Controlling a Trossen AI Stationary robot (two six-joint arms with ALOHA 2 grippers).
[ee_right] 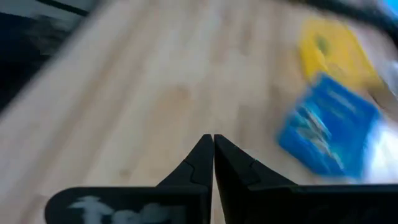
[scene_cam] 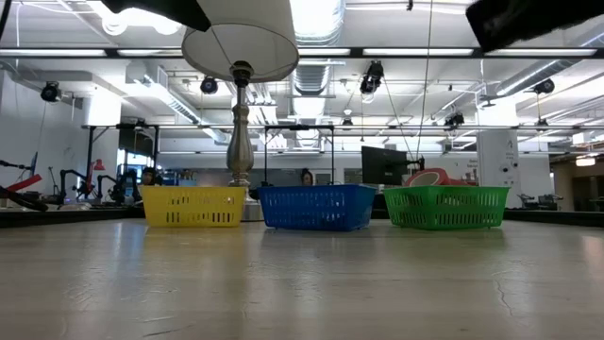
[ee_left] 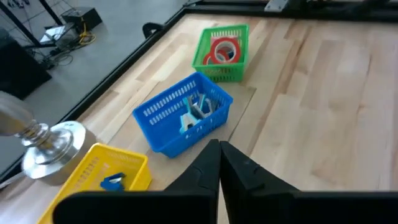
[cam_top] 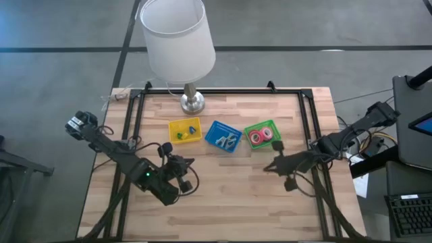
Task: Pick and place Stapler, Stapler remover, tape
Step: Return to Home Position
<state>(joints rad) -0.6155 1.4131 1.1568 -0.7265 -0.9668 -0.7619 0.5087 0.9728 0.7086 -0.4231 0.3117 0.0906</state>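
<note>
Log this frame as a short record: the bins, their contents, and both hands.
table: pale wooden tabletop, white-shaded lamp at its far edge
bins, left to right in the high view: yellow plastic basket, blue plastic basket, green plastic basket
green contents: red tape rolls
blue contents: small pale items, not identifiable
yellow contents: small blue piece, small green piece
left hand: shut, empty, over bare table
right hand: shut, empty, over bare table
</note>
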